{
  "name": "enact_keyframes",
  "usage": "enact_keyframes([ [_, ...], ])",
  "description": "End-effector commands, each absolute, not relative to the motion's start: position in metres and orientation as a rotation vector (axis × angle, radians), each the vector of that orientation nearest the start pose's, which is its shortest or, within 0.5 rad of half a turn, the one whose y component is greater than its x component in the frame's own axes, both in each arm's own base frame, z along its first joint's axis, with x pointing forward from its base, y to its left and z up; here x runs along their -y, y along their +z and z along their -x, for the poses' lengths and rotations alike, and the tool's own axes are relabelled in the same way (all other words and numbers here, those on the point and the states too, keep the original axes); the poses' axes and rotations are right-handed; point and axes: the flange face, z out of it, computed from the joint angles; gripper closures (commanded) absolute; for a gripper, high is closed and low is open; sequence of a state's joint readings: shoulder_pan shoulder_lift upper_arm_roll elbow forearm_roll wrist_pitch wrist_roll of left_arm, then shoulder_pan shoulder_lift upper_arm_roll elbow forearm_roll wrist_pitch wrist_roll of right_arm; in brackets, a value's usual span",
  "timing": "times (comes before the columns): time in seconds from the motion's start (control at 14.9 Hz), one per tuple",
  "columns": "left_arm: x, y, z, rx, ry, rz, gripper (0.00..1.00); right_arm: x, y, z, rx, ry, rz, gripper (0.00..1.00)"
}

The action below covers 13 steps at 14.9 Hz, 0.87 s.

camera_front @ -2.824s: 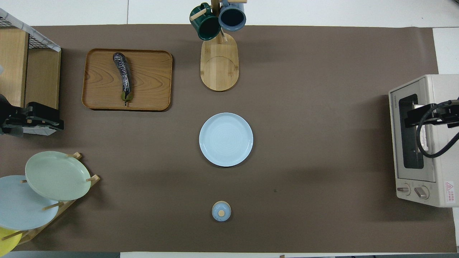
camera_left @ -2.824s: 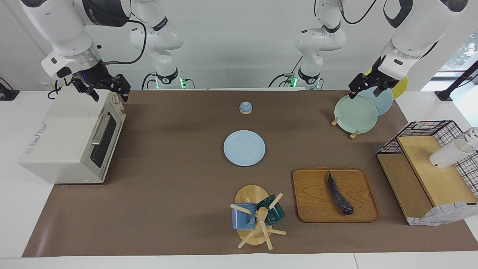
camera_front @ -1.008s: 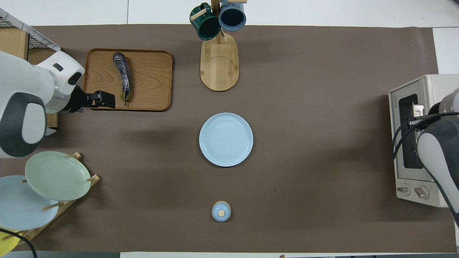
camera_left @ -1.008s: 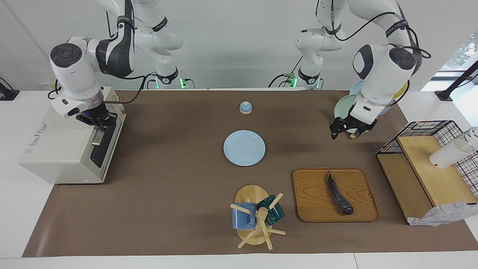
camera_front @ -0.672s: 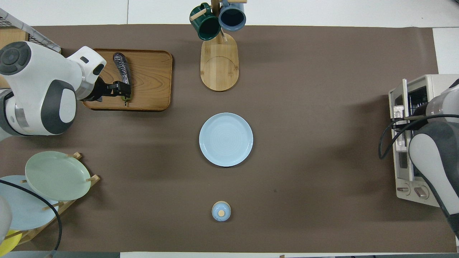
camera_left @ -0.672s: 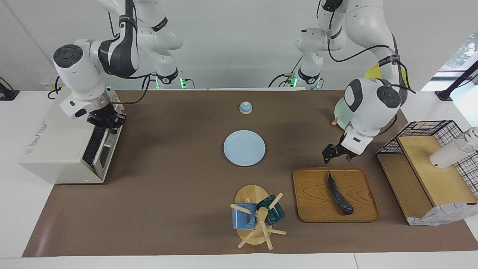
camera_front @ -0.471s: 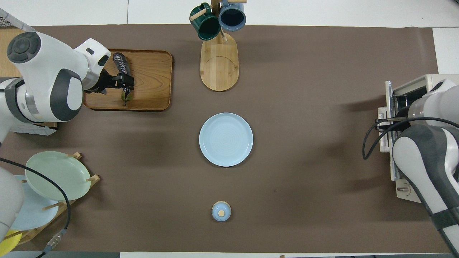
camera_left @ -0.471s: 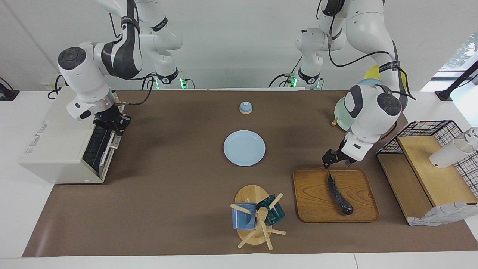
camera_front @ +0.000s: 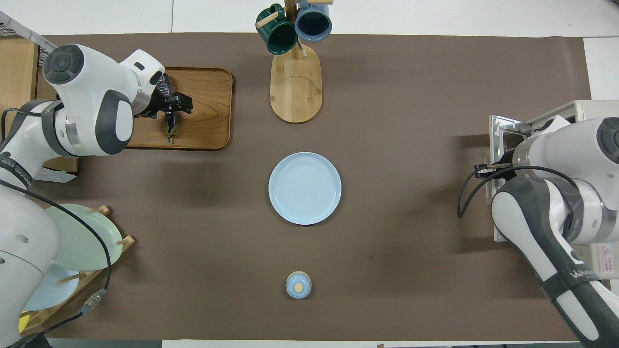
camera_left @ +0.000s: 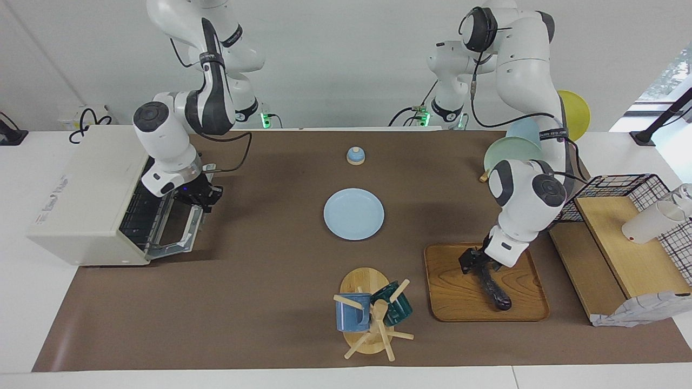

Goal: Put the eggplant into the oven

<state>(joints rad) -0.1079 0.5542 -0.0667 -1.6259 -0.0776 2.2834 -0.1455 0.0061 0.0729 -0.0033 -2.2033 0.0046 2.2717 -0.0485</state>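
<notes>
Reaching down over the wooden tray point(camera_left: 459, 294), the left tool point(camera_left: 476, 263) sits over the middle of the eggplant point(camera_left: 494, 289), which lies flat on that tray toward the left arm's end of the desk point(camera_left: 259, 292). Whether its fingers have clenched on the eggplant or only straddle it, I cannot tell from either view.

The right tool point(camera_left: 203, 197) is at the free edge of the oven's door point(camera_left: 181, 235), which hangs nearly flat open in front of the oven point(camera_left: 86, 200), at the right arm's end of the desk. It seems to have the handle, though the grip itself is hidden by the wrist.

To do this step well, I would judge the grasp should sit a little toward the eggplant's middle, not at the thin stem, since a long curved body held at one end is likely to droop and swing. The fingers should close across its narrow width, squarely. The door should be left fully down before the carry, so the wire rack point(camera_left: 143, 208) is reachable.

The eggplant is slim, dark and glossy, slightly bowed, probably smooth and a bit slippery. The tray is grained wood with a low rim and rounded corners. The oven is a boxy off-white metal case, its rack thin wire. Between them, a pale blue plate point(camera_left: 353, 214) lies on the brown mat point(camera_left: 259, 292), well apart from both.
</notes>
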Motion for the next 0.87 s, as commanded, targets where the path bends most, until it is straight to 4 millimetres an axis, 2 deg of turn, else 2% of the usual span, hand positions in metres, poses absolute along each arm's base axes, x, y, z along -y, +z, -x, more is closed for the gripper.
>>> enact_keyframes([
  [0.0,0.115,0.306,-0.687,0.004,-0.16,3.221,0.17,0.03,0.308,-0.556,0.061,-0.027,3.166,1.0],
  [0.13,0.112,0.301,-0.684,-0.047,-0.154,3.183,0.22,0.012,0.306,-0.559,0.046,-0.036,3.136,1.0],
  [0.2,0.113,0.3,-0.683,-0.061,-0.151,3.182,0.3,-0.002,0.31,-0.561,0.03,-0.027,3.121,1.0],
  [0.27,0.112,0.301,-0.683,-0.068,-0.149,3.181,0.43,-0.018,0.318,-0.567,0.018,-0.005,3.114,1.0],
  [0.34,0.111,0.301,-0.684,-0.066,-0.142,3.18,0.66,-0.041,0.334,-0.575,-0.004,0.017,3.112,1.0],
  [0.4,0.11,0.302,-0.683,-0.064,-0.13,3.181,0.97,-0.07,0.351,-0.581,-0.034,0.027,3.113,1.0],
  [0.47,0.11,0.303,-0.683,-0.064,-0.118,3.18,1.0,-0.089,0.363,-0.584,-0.07,0.028,3.114,1.0],
  [0.61,0.11,0.307,-0.683,-0.057,-0.1,3.183,1.0,-0.111,0.379,-0.583,-0.111,0.037,3.115,1.0],
  [0.67,0.111,0.309,-0.682,-0.056,-0.07,3.185,1.0,-0.113,0.385,-0.581,-0.121,0.038,3.115,0.89],
  [0.74,0.112,0.321,-0.681,-0.042,-0.042,3.189,1.0,-0.116,0.393,-0.577,-0.113,0.047,3.117,0.66],
  [0.81,0.117,0.336,-0.674,-0.033,-0.019,3.2,1.0,-0.124,0.4,-0.574,-0.097,0.06,3.122,0.59],
])
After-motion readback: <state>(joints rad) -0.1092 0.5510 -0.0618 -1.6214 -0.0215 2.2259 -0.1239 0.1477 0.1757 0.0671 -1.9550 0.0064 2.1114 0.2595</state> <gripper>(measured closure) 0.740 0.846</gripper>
